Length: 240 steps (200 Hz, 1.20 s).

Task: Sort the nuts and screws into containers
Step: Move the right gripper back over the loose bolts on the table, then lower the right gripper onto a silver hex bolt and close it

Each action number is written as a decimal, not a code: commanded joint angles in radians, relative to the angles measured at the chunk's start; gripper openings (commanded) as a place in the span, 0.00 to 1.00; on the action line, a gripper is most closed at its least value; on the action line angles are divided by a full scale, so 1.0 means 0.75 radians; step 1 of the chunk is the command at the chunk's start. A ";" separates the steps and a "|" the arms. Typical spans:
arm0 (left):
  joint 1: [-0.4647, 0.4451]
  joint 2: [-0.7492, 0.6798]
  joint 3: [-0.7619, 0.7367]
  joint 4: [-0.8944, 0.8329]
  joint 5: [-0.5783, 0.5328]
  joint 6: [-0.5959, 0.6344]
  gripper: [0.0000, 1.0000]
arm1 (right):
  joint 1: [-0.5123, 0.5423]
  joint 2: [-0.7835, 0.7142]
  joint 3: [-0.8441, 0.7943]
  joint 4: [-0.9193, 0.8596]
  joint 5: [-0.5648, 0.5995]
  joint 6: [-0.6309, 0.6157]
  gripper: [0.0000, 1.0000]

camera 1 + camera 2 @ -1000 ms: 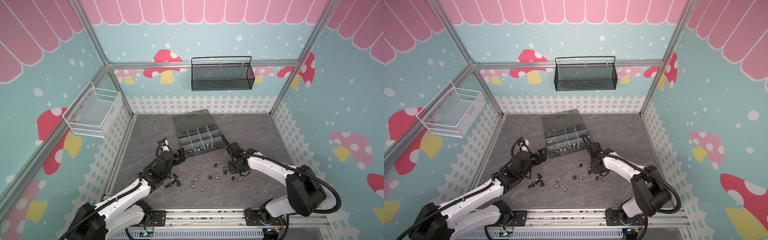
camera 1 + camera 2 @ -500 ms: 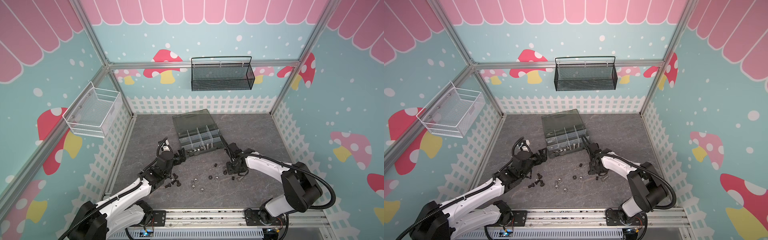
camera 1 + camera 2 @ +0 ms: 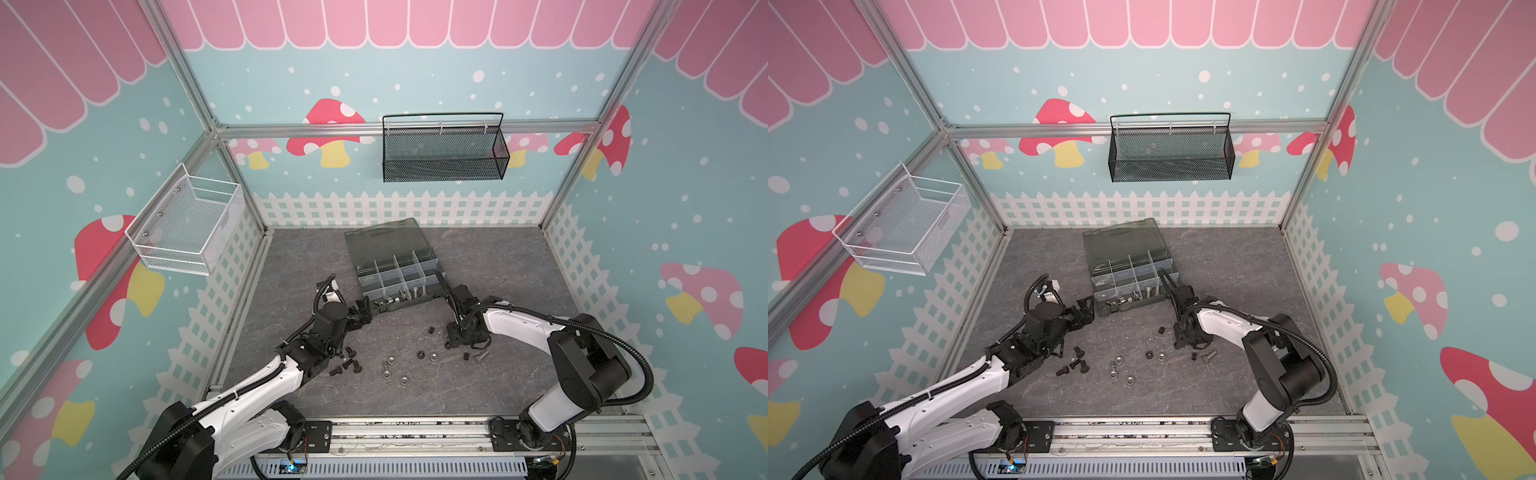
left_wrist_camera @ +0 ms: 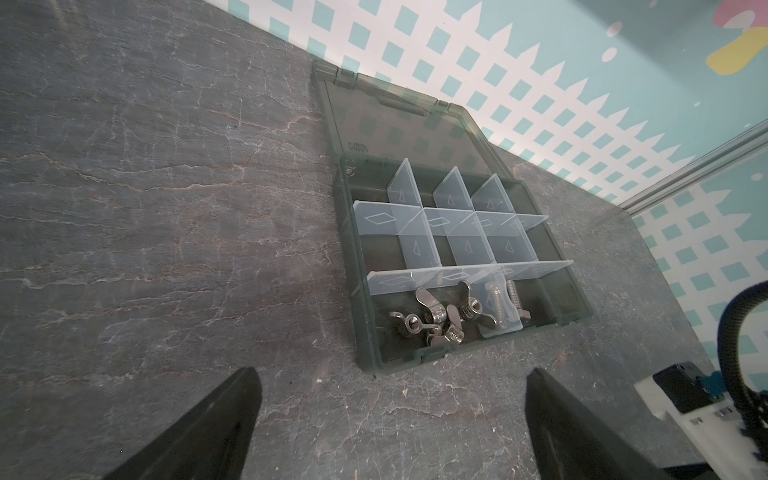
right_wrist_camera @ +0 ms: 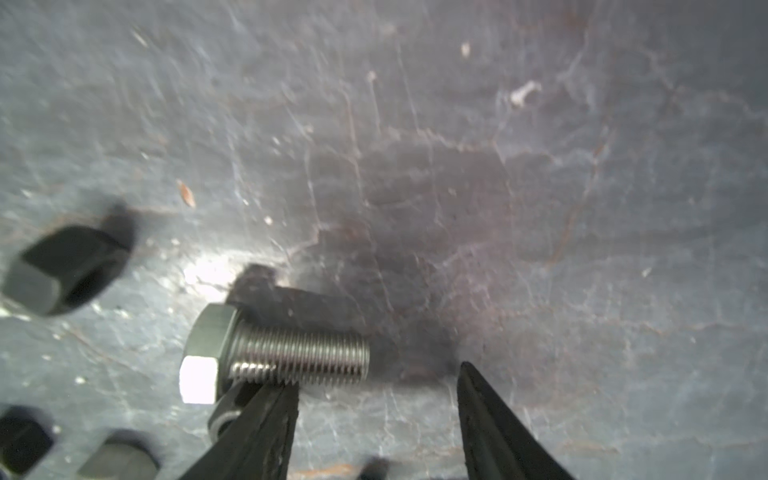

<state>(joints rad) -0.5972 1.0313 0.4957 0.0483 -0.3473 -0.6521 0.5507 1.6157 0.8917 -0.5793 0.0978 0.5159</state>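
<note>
Organiser box [image 4: 390, 360] sits mid-desk toward the back edge, with its lid [image 4: 399, 124] laid open behind it. Compartments [image 4: 419, 245]: the row nearest the front edge holds silver wing nuts [image 4: 436, 316] and, past a divider, silver screws [image 4: 500, 305]. The rows behind look bare, but the cloudy dividers hide part of their floors. Left claw [image 4: 392, 376] hovers just off the box's front-left corner, released, jaws spread wide over bare desk [image 4: 166, 208]; only the finger ends show. Right claw [image 5: 376, 376] is low over the desk, right of centre, jaws parted with nothing between them. One fingertip [image 5: 274, 411] overlaps the shank of a loose silver screw [image 5: 278, 353] lying on its side; touching or just above, cannot tell. In both top views the tips are hidden under the wrist. The right wrist view is blurred: a black nut [image 5: 62, 270] lies near, and other dark pieces are cut off at the frame edge. Toward the front edge lie black screws [image 3: 356, 368] and silver hex nuts [image 3: 386, 375].
</note>
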 commanded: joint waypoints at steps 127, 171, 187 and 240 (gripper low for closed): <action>0.006 0.039 0.030 0.005 0.017 -0.040 1.00 | 0.005 0.155 0.169 0.100 -0.050 -0.109 0.66; 0.007 0.040 0.028 0.009 0.021 -0.041 1.00 | 0.005 0.195 0.189 0.110 -0.046 -0.117 0.52; 0.007 0.040 0.024 0.011 0.022 -0.042 0.99 | 0.004 0.205 0.193 0.118 -0.053 -0.121 0.49; 0.007 0.021 0.013 0.008 0.017 -0.043 0.99 | 0.005 0.222 0.208 0.124 -0.081 -0.134 0.29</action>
<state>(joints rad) -0.5968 1.0584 0.4957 0.0494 -0.3363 -0.6643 0.5507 1.7561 1.0302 -0.4793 0.0502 0.4213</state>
